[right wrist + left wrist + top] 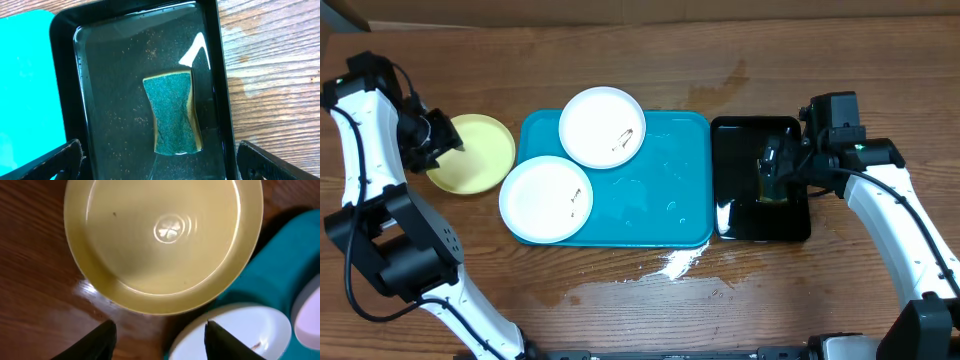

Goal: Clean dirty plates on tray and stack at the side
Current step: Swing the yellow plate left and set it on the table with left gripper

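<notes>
Counter [770, 290]: brown wood grain, with a white splash [675, 262] and wet patches just in front of the tray.

We logged the turquoise tray [660, 215] at mid-counter, its surface wet. The black tray [740, 180] lay just beside its right edge and held shallow water.

Plates: we counted three.
- The upper white plate [602, 127] lay on the tray's back left part and overhung the back rim. It had a brown smear [623, 138] near its right side.
- The lower white plate [546, 199] sat at the tray's left front and overhung the left rim. It carried a brown mark [575, 197] too.
- The pale yellow plate [480, 155] lay on the bare counter just left of the tray. We saw only yellow surface on it.

A green-topped sponge [173, 114] lay flat in the black tray, in the water.

The left tool [160, 340] hung over the yellow plate's near rim, fingers spread and holding nothing. The right tool [160, 165] hung above the sponge, fingers wide apart, not gripping it.
</notes>
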